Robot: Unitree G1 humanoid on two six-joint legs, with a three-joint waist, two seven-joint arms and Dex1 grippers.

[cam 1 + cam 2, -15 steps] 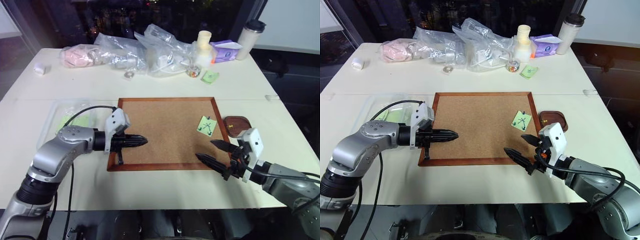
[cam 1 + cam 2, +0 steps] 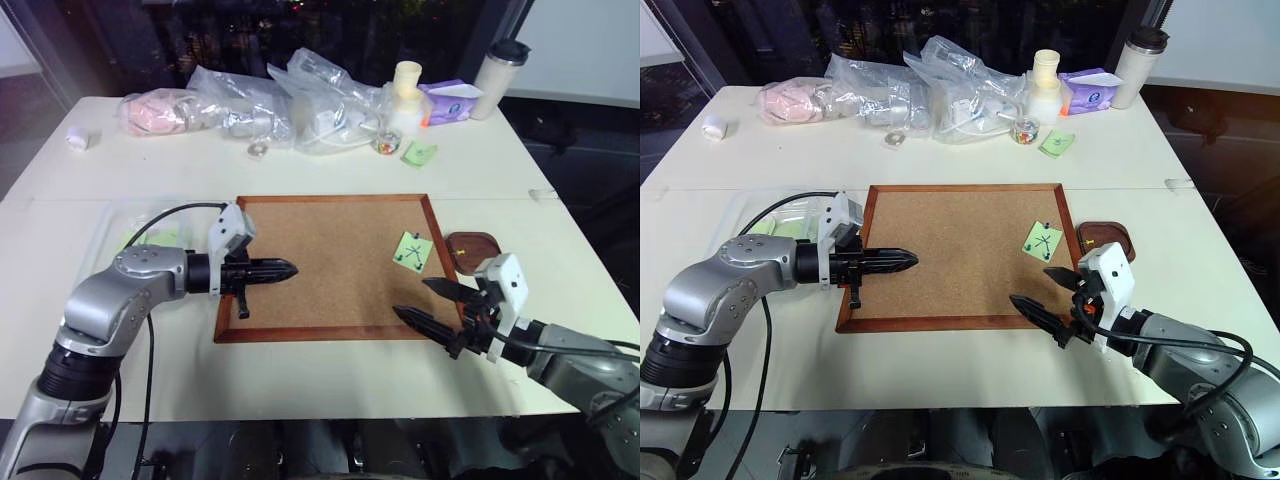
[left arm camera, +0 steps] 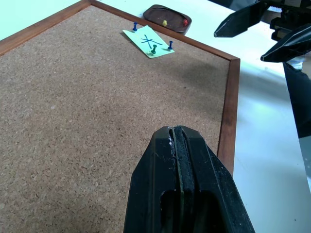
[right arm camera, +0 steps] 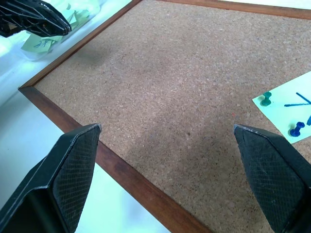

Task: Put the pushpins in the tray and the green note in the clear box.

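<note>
The green note (image 2: 413, 250) lies on the right part of the corkboard (image 2: 330, 300), held by three pushpins (image 3: 154, 48), two blue and one green. The dark reddish tray (image 2: 485, 238) sits just right of the board with a yellow and a red pin (image 3: 164, 23) in it. The clear box (image 2: 125, 232) lies left of the board with green slips inside. My left gripper (image 2: 290, 269) is shut and empty, pointing across the board's left part. My right gripper (image 2: 411, 298) stands open near the board's front right corner, short of the note.
Crinkled plastic bags (image 2: 300, 100), a cream bottle (image 2: 407, 95), a small jar (image 2: 383, 143), a purple pack (image 2: 450, 100), a tumbler (image 2: 498, 75) and a loose green paper (image 2: 420, 153) line the table's far side. A white roll (image 2: 78, 138) sits far left.
My left gripper has edged slightly farther in over the corkboard. The right gripper has stayed where it was, still open.
</note>
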